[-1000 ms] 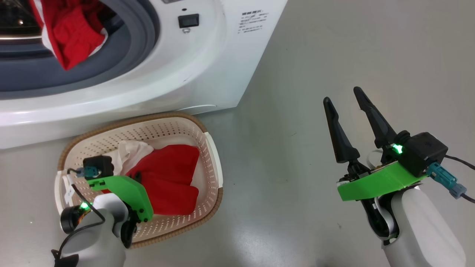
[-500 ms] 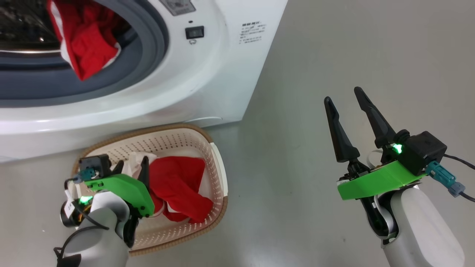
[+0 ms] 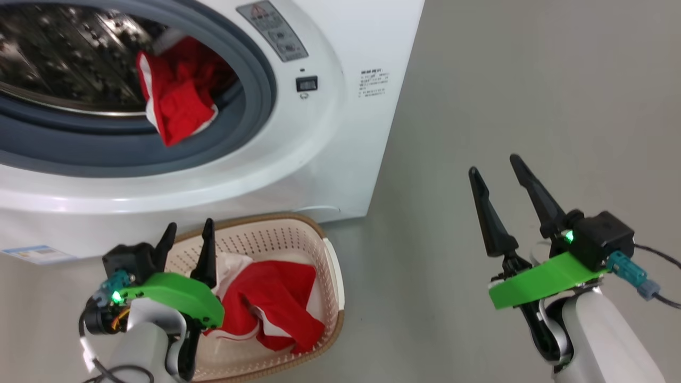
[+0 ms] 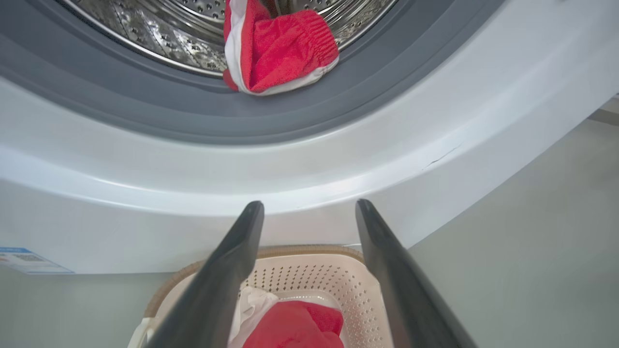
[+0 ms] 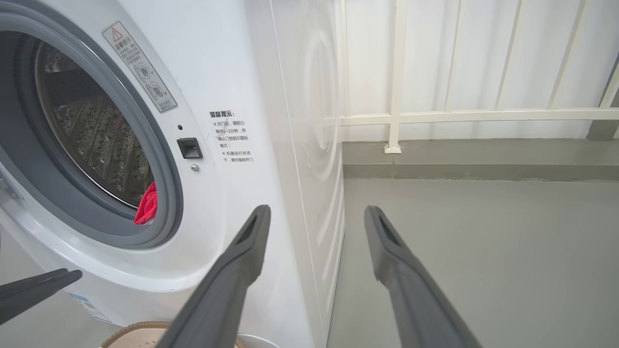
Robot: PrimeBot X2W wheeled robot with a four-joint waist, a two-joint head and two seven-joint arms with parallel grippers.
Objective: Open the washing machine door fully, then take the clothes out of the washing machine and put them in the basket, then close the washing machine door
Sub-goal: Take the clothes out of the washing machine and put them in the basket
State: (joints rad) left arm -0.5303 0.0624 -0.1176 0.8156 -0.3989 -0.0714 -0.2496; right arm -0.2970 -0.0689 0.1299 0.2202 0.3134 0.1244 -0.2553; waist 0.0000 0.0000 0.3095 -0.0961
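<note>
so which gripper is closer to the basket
Left. The left gripper hovers open just above the basket, at its left side; the right gripper is open over the floor, off to its right.

Red clothes [image 3: 276, 303] in cream basket [image 3: 282, 247]

On the washing machine [image 5: 232, 58], white front: a printed notice [image 5: 231, 137] headed 温馨提示 — the two starred lines beneath are too fine for me to read. Up and left of it, a grey warning sticker [image 5: 139, 66]: red triangle sign, small pictograms. A blue label [image 3: 34, 254] sits low on the front — illegible.
</note>
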